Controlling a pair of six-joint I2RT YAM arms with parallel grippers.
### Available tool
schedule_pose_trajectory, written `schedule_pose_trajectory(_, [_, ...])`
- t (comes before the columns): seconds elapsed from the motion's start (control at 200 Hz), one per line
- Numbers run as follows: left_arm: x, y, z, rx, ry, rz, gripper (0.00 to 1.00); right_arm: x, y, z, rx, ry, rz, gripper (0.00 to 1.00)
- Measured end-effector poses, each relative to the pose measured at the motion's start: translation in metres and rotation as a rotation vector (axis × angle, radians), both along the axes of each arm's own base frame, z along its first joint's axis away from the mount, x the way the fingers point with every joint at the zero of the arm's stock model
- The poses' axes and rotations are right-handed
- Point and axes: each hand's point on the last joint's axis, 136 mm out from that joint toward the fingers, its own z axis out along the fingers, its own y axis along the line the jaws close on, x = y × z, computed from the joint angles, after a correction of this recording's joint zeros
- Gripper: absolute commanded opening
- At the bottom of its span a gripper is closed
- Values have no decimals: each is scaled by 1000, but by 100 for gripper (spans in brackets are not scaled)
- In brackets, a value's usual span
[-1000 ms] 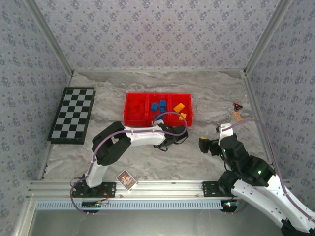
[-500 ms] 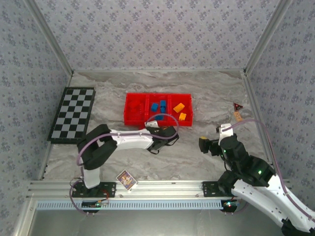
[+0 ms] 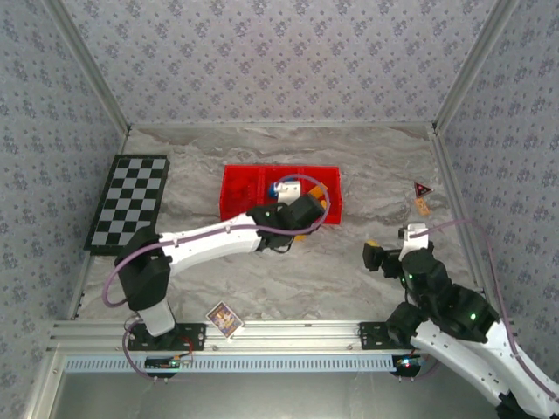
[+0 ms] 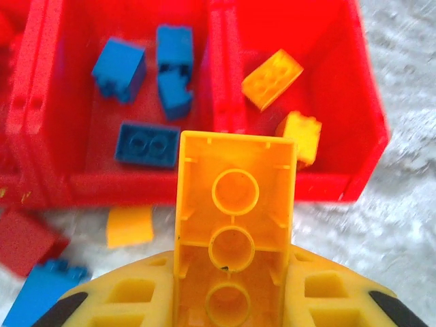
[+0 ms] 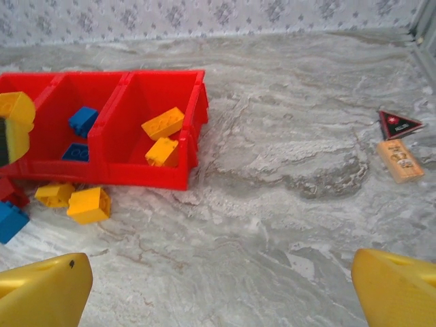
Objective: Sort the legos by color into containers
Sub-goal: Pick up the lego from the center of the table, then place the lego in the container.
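Left wrist: left gripper (image 4: 228, 300) clamps yellow brick (image 4: 235, 204); middle compartment (image 4: 82, 129) holds blue bricks (image 4: 148, 144), right compartment (image 4: 327, 88) yellow ones (image 4: 272, 78).

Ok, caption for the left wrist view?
Left gripper holds a yellow brick near the red tray; blue bricks and yellow bricks lie inside.

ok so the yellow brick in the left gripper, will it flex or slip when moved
The yellow brick looks like hard moulded plastic with a hollow underside, so it is probably stiff and light. Its smooth walls may be a bit slippery in the left gripper. With flat sides and square corners, it should slide rather than roll.
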Motion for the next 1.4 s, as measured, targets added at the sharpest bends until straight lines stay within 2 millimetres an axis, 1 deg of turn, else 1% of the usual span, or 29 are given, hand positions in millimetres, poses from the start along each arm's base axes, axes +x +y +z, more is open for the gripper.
schedule_pose_trajectory(0.055, [14,-7,3,-1,-11,-5,16,-2,-5,3,15,-19,-19,100])
schedule_pose_trajectory(0.145, [35,-21,1,3,-9,-20,16,-4,-14,9,40,-53,-52,100])
schedule_pose_trajectory(0.225, [53,-35,-7,4,-1,-33,17,-7,-22,12,59,-75,-80,100])
schedule_pose_trajectory(0.275, [61,-45,-13,5,9,-46,17,-8,-26,13,69,-88,-95,100])
schedule_pose_trajectory(0.37, [76,-64,-25,7,26,-68,22,-10,-31,14,71,-98,-109,100])
schedule_pose_trajectory(0.505, [89,-82,-41,17,51,-88,34,-10,-33,12,64,-96,-114,100])
schedule_pose_trajectory(0.545, [92,-86,-44,16,58,-92,39,-11,-33,12,62,-96,-115,100])
schedule_pose_trajectory(0.635, [98,-89,-50,25,68,-104,61,-11,-34,11,58,-96,-119,100])
schedule_pose_trajectory(0.74, [102,-87,-49,31,66,-106,85,-11,-35,11,58,-98,-123,100])
schedule_pose_trajectory(0.79, [104,-86,-47,30,62,-103,89,-11,-35,11,57,-98,-122,100])
schedule_pose_trajectory(0.845, [107,-84,-46,41,54,-105,99,-11,-35,12,58,-99,-121,100])
schedule_pose_trajectory(0.96, [105,-78,-44,71,43,-112,100,-12,-36,11,51,-100,-123,100])
schedule_pose_trajectory(1.084, [90,-56,-36,113,36,-99,100,-12,-37,11,49,-99,-124,100])
schedule_pose_trajectory(1.149, [80,-44,-27,133,24,-85,100,-12,-37,11,47,-98,-124,100])
schedule_pose_trajectory(1.264, [56,-32,-11,128,1,-63,100,-12,-37,11,49,-99,-127,100])
schedule_pose_trajectory(1.339, [40,-29,-8,119,-2,-50,100,-12,-37,11,49,-100,-121,100])
schedule_pose_trajectory(1.399, [28,-29,-10,112,4,-41,100,-12,-36,11,49,-101,-116,100])
